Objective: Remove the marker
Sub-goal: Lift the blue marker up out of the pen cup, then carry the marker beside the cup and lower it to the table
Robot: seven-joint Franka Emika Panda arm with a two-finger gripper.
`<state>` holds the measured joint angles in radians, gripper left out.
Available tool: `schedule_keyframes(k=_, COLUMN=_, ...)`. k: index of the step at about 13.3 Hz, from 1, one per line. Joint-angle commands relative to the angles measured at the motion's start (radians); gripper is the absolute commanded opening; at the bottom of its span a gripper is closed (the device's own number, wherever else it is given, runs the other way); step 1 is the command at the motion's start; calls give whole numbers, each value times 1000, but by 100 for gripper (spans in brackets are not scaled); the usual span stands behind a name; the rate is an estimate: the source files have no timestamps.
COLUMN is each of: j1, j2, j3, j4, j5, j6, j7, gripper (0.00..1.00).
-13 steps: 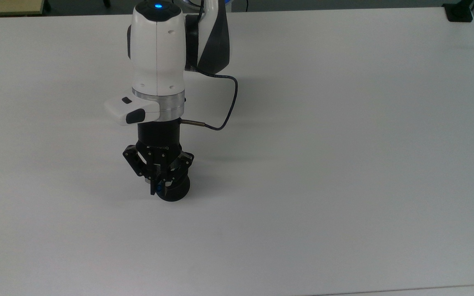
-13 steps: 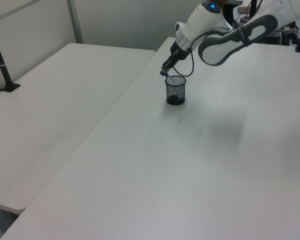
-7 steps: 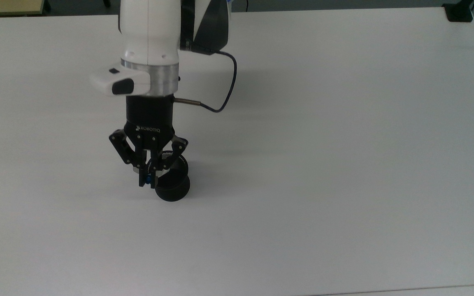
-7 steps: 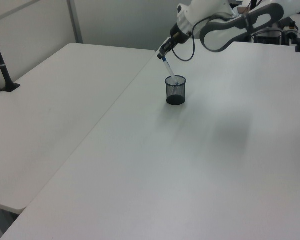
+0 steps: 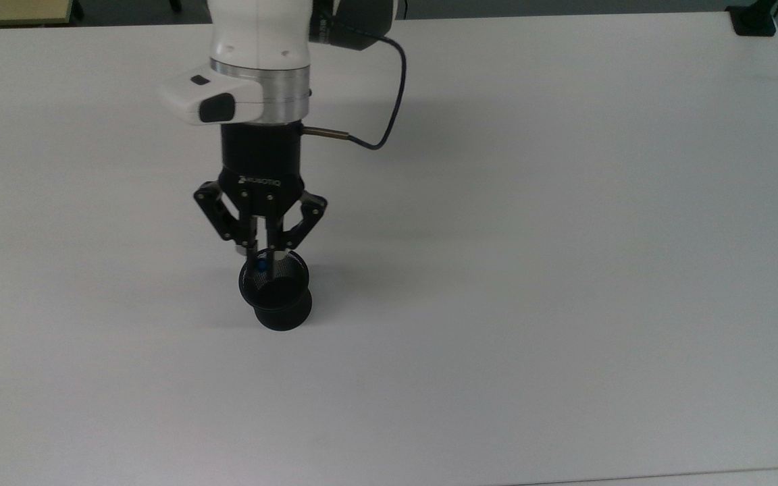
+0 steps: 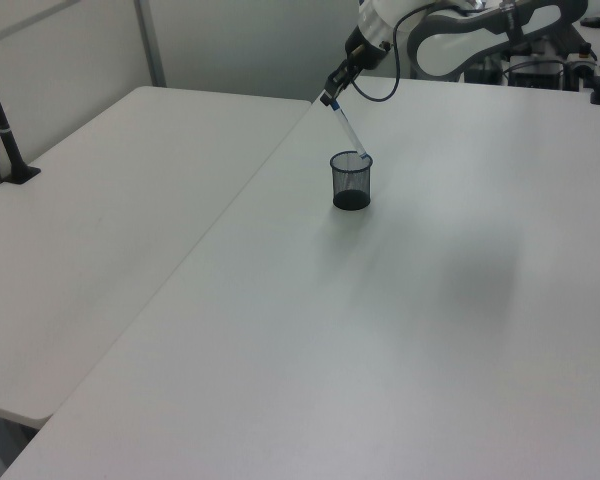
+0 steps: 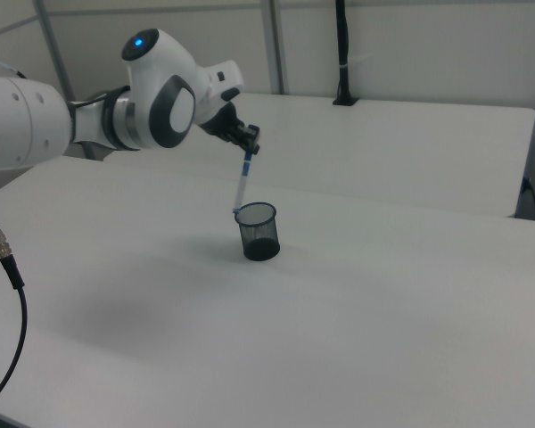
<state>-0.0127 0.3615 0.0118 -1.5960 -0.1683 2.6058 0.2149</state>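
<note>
Spreading wide and white, the bench [image 5: 564,236] carries a single black mesh cup [image 5: 275,297], which stands upright on it. A second white bench [image 6: 90,230] sits alongside at the left view's left, with a narrow seam between the two. A black post [image 6: 0,120] is clamped at its far edge, and pale partition walls with a grey upright [image 6: 148,40] close off the room behind.

Reaching in from the far side, the white arm [image 7: 89,116] bends at a rounded joint and points its black wrist downward and outward, with a dark cable [image 5: 389,101] looping from the wrist. The gripper [image 5: 262,251] hangs above the cup, slightly toward the top view's left of the cup's centre, and is clenched on the upper end of the marker [image 6: 346,133].

In the left view the marker slants, its top toward the left view's left and its lower end at the cup's rim. In the right view the marker [image 7: 242,189] leans the other way, lower tip just at the rim of the cup [image 7: 259,232], most of its white barrel clear above the mesh.
</note>
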Motion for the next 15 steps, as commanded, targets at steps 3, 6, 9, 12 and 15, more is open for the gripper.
schedule_keyframes(k=3, j1=102, j2=-27, j3=-1, j4=-28, j5=-11, j6=-131, j7=21, gripper=13)
schedule_keyframes(k=6, j1=134, j2=-9, j3=8, j4=-35, j5=-11, j6=-187, j7=24, gripper=13)
schedule_keyframes(k=9, j1=157, j2=51, j3=17, j4=-30, j5=-10, j6=-178, j7=29, gripper=13)
schedule_keyframes(k=12, j1=172, j2=97, j3=31, j4=-33, j5=-10, j6=-178, j7=29, gripper=13)
schedule_keyframes(k=15, j1=174, j2=140, j3=31, j4=-28, j5=-14, j6=-168, j7=29, gripper=14)
